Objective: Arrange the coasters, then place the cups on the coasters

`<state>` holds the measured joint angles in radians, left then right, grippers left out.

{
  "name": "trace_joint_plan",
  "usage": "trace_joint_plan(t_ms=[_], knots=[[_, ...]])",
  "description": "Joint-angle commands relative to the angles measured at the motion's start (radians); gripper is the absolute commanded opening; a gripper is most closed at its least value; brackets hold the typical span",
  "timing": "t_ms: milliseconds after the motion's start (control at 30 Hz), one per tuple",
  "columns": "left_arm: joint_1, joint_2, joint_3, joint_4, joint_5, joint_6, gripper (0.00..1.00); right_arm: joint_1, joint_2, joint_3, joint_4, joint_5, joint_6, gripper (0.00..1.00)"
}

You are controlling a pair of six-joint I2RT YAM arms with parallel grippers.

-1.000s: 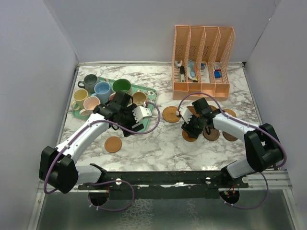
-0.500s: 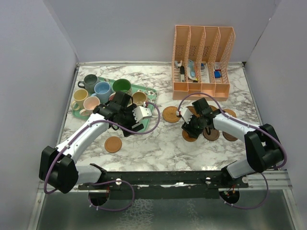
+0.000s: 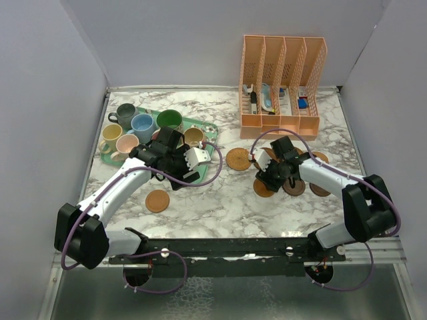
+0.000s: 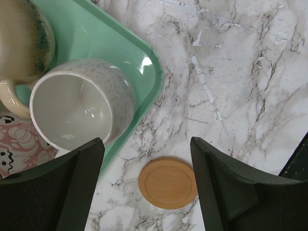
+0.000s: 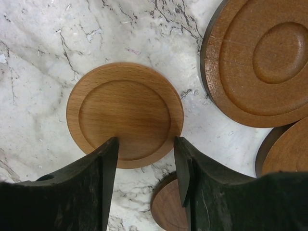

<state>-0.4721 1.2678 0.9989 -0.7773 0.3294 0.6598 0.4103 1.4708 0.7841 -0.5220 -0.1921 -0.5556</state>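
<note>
**Left gripper** [image 4: 147, 192]: jaws wide apart and empty, poised over the corner of the mint-green tray [image 4: 110, 33]. A cream cup [image 4: 77, 110] sat on that corner, and a light coaster [image 4: 167, 183] lay just off it on the marble table [image 4: 240, 72].

**Right gripper** [image 5: 144, 187]: jaws partly apart, clamped on nothing, with the fingertips [image 5: 111, 147] over the near rim of a tan coaster [image 5: 125, 114]. Darker coasters [image 5: 260, 62] lay close beside it.

**Other cups** [image 3: 142, 124]: grouped on the tray at rear left.

**Peach file rack** [image 3: 280, 80]: stood at the rear right.
</note>
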Motion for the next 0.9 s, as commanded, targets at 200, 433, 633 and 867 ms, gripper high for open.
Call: trace_joint_plan(t_ms=[200, 433, 633, 867], knots=[[0.007, -0.018, -0.008, 0.01, 0.035, -0.007, 0.76, -0.023, 0.018, -0.048, -0.031, 0.114, -0.032, 0.49], [0.009, -0.024, -0.014, 0.009, 0.037, -0.006, 0.76, -0.028, 0.021, -0.053, -0.027, 0.126, -0.032, 0.48], [0.01, -0.025, -0.015, 0.01, 0.039, -0.005, 0.76, -0.034, 0.02, -0.053, -0.014, 0.157, -0.027, 0.47], [0.012, -0.024, -0.014, 0.01, 0.041, -0.007, 0.76, -0.065, 0.014, -0.052, -0.002, 0.184, -0.028, 0.46]])
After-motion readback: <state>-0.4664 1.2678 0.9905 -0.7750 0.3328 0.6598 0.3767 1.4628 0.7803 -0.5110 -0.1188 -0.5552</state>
